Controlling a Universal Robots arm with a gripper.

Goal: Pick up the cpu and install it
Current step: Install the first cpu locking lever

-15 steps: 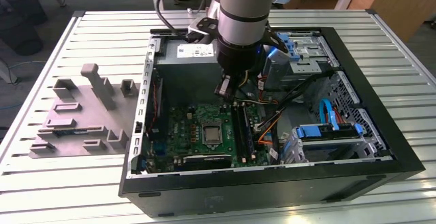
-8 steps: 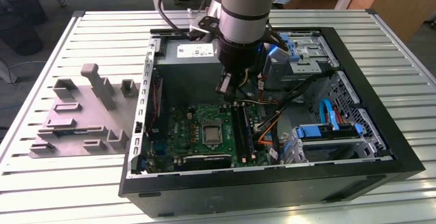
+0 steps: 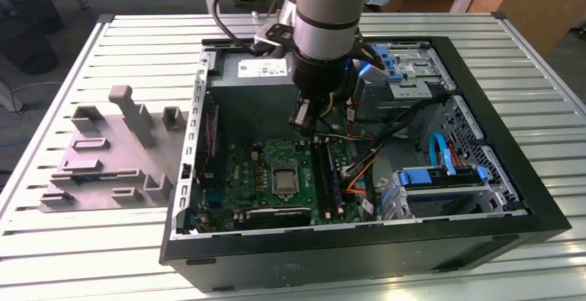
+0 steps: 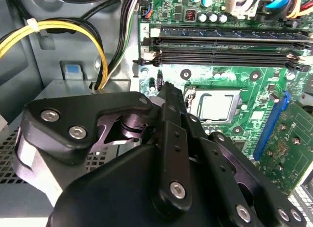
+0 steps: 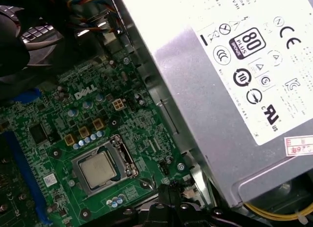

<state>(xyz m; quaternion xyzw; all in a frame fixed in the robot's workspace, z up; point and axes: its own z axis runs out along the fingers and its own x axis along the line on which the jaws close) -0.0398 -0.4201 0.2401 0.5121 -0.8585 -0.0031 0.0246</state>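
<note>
The cpu (image 3: 282,177), a small square chip with a silvery top, lies flat in the socket on the green motherboard (image 3: 247,171) inside the open computer case. It also appears in both wrist views (image 4: 215,107) (image 5: 98,168). My gripper (image 3: 305,128) hangs above the board's far edge, between the power supply and the cpu, apart from the chip. Its black fingers look pressed together with nothing between them, as the second wrist view (image 4: 168,87) and the first wrist view (image 5: 172,185) show.
The grey power-supply box (image 3: 261,68) sits just behind the gripper. Black memory slots (image 4: 225,46) run beside the socket. Cables and blue drive brackets (image 3: 440,177) crowd the case on the exterior view's right. A grey tray with posts (image 3: 101,157) lies outside on the exterior view's left.
</note>
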